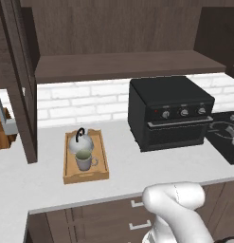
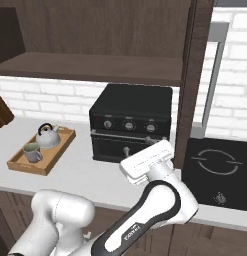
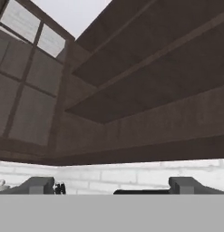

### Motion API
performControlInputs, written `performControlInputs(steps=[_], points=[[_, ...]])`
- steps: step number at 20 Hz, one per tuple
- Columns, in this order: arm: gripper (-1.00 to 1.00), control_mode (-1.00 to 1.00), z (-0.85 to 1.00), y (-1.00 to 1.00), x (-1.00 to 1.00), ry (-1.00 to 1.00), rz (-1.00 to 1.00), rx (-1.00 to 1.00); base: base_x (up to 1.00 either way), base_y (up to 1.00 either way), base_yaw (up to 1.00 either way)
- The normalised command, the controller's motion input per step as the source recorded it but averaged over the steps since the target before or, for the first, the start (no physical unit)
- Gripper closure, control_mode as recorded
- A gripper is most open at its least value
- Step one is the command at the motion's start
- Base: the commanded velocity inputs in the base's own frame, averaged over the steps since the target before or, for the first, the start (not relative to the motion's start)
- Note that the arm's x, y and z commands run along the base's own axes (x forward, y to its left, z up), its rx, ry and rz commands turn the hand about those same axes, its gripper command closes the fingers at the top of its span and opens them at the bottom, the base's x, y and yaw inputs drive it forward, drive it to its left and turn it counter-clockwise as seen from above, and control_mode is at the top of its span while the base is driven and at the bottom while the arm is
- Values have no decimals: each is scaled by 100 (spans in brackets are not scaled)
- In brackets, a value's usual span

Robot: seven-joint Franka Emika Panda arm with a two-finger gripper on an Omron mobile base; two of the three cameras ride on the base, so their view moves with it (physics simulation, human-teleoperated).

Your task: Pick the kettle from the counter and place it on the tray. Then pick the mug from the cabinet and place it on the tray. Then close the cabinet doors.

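On my screen the wooden tray lies on the white counter, to the left of the black toaster oven, and it carries both task things. The silvery kettle with its thin black handle stands at the far end of the tray, and the grey-beige mug stands just in front of it, its loop handle pointing to the right. From the right base camera I see the same tray with the mug nearer to me and the kettle behind it. The cabinet above is open and I see its wide shelf. One dark door stands turned out at the left and another door at the right, in front of the cooktop. The gripper looks up at the shelf underside and a glass door panel; its two dark fingertips stand far apart, so the jaws are wide apart and hold nothing.
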Motion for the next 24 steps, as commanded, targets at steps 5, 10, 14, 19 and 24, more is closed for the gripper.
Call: performControlInputs(steps=[5,10,14,19,24], points=[[-100,-100,-1,-17,0,0,0,0,0,0,0],[-100,-100,-1,-27,0,0,0,1,0,0,0],[-100,-100,-5,-45,3,-1,0,6,0,0,0],[-100,-100,-19,-48,13,0,0,7,0,0,0],[-100,-100,-5,-55,11,-3,0,6,0,0,0]])
